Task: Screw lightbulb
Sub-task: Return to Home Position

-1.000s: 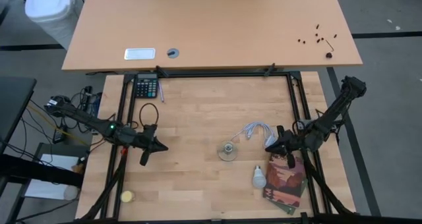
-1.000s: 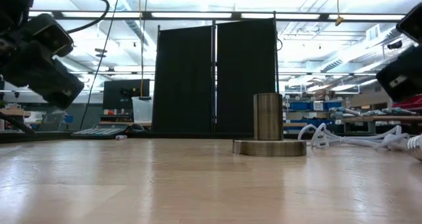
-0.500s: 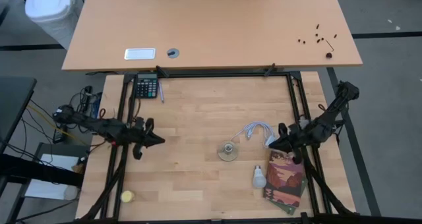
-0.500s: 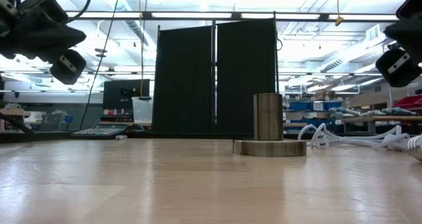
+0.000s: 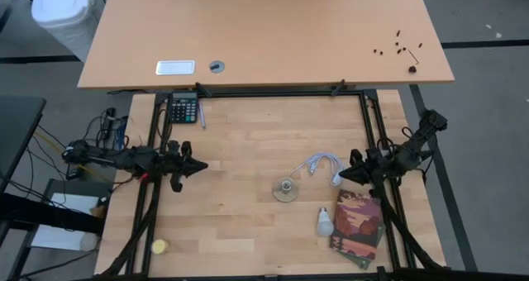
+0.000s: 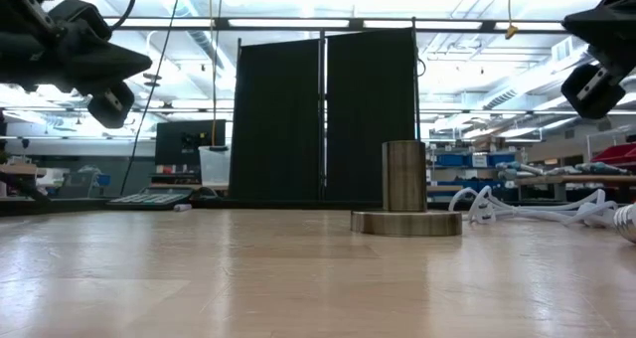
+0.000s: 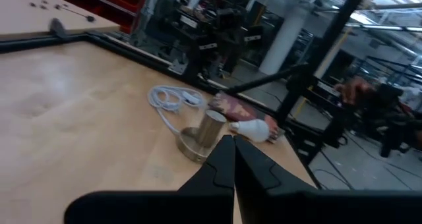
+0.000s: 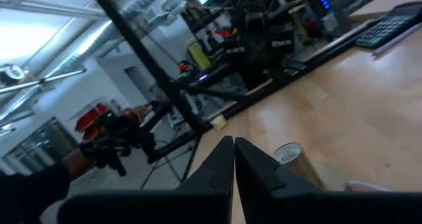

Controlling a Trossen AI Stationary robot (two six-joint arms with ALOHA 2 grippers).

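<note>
The white lightbulb [image 5: 325,221] lies on its side on the wooden table near the front right, and shows in the left wrist view [image 7: 254,127] too. The round metal socket [image 5: 287,188] stands upright on its flat disc at mid-table [image 6: 404,194]. My left gripper [image 5: 203,165] hovers shut above the table's left side, pointing level toward the socket. My right gripper [image 5: 340,177] hovers shut above the right side, pointing toward the table's left. Neither holds anything.
A coiled white cord [image 5: 318,163] lies just beyond the socket. A colourful book [image 5: 359,223] lies beside the bulb. A calculator [image 5: 183,109] sits at the far left and a yellow ball [image 5: 159,246] at the near left. A second desk [image 5: 264,33] stands behind.
Both arms have folded back. My left gripper has risen. My right gripper has risen. Both have tipped up to level and stayed shut. The bulb and socket have not moved.
</note>
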